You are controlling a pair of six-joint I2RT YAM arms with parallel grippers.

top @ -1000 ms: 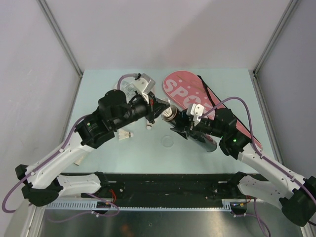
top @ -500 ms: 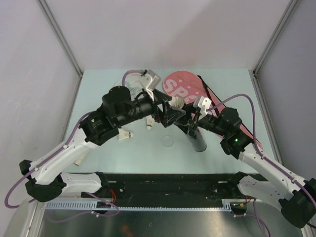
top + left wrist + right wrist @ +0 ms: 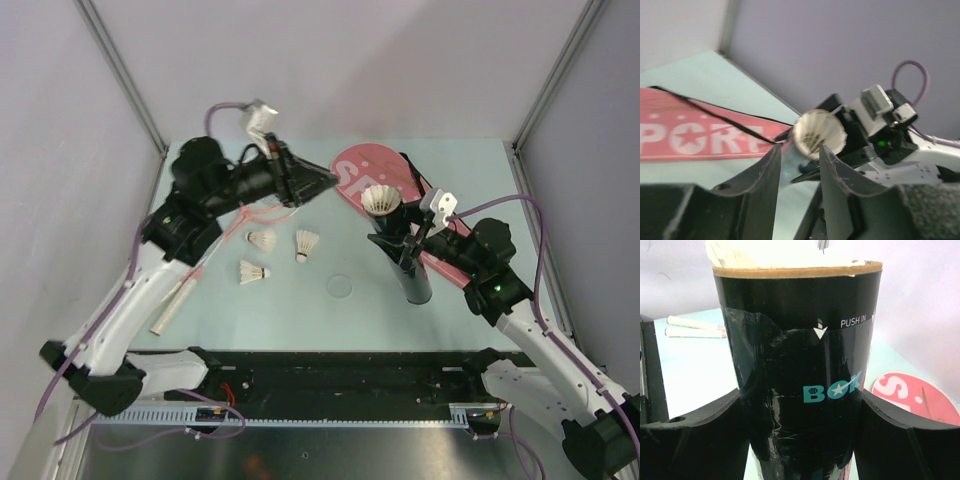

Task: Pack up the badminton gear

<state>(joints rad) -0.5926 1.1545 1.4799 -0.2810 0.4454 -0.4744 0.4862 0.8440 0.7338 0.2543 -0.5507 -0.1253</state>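
Observation:
My right gripper (image 3: 405,247) (image 3: 800,395) is shut on the long black tube (image 3: 412,280) (image 3: 800,340) and holds it upright over the table. A white feather shuttlecock (image 3: 381,200) (image 3: 819,132) (image 3: 780,257) sits in the tube's open top. Raised at the left of the tube, my left gripper (image 3: 328,182) (image 3: 800,150) is open with nothing between its fingers. Three shuttlecocks lie on the table (image 3: 262,240) (image 3: 306,243) (image 3: 255,273). The pink cover (image 3: 360,170) (image 3: 690,137) (image 3: 915,397) lies behind the tube. The racket's handle (image 3: 172,308) shows at the left; its head is mostly hidden under the left arm.
Grey walls with metal posts (image 3: 540,95) close in the pale green table (image 3: 340,320) at the back and both sides. A faint ring mark (image 3: 341,286) lies on the table near its middle. A black rail (image 3: 340,375) runs along the near edge.
The left gripper opened a little and rose away from the tube's mouth. The right arm stood the tube upright and shifted it right.

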